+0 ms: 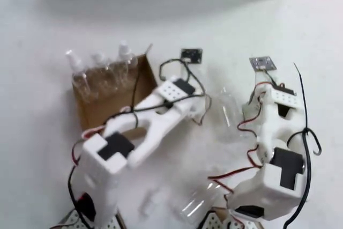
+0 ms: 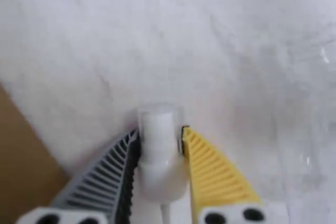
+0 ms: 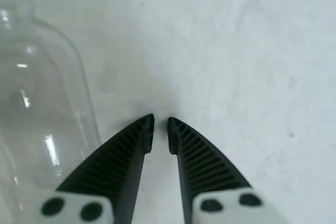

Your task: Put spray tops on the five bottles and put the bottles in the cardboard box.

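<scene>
Left end effector (image 2: 160, 136): I am grasping a white spray top (image 2: 157, 153) between my grey finger and my yellow finger, and both are pressing against its sides.
Spray top: it is tipped over in my grip, hanging over bare desk (image 2: 210, 35), with its nozzle end poking out past my fingertips.
Right end effector (image 3: 160, 129): I am keeping it clenched almost fully, with a thin gap showing between the black tips and nothing in it; it is pointing down at the desk.
Clear bottle (image 3: 42, 103): it is sitting just beside my right end effector, apart from the fingers; in the high view it (image 1: 229, 112) is showing between my two arms. It is lying on its side.
Cardboard box (image 1: 102, 112): it is lying open on the desk under my left arm (image 1: 155, 116), and its brown edge (image 2: 21, 171) is showing near my left end effector.
Capped bottles (image 1: 102, 73): three are standing in a row at the far end of the cardboard box, each wearing a spray top.
Front bottle (image 1: 197, 201): it is lying on its side near the desk's front edge, between the bases of my arms.
</scene>
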Motion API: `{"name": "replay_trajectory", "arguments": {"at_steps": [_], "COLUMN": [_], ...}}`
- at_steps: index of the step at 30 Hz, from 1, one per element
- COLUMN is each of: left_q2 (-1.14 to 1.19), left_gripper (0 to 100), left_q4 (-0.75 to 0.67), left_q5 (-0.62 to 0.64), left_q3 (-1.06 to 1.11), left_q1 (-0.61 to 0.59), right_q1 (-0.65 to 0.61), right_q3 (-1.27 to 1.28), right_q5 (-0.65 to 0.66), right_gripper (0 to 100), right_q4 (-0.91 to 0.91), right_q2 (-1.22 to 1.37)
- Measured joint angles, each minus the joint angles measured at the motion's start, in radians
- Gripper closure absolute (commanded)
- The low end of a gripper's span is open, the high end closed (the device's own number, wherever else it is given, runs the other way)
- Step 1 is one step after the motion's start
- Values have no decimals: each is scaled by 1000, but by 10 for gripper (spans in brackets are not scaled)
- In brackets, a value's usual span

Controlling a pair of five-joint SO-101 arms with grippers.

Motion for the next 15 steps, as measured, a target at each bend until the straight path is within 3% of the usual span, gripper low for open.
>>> {"name": "replay_trajectory", "arguments": {"at_steps": [15], "left_q2": [-239], "left_gripper": [980], "left_q4": [169], "left_q5": [-37], "left_q3": [0], "left_q1": [54], "right_q1": [5], "right_q3": [-34], "right_q5": [-57], "right_gripper": [980], "right_q4": [32], "right_q2": [6]}}
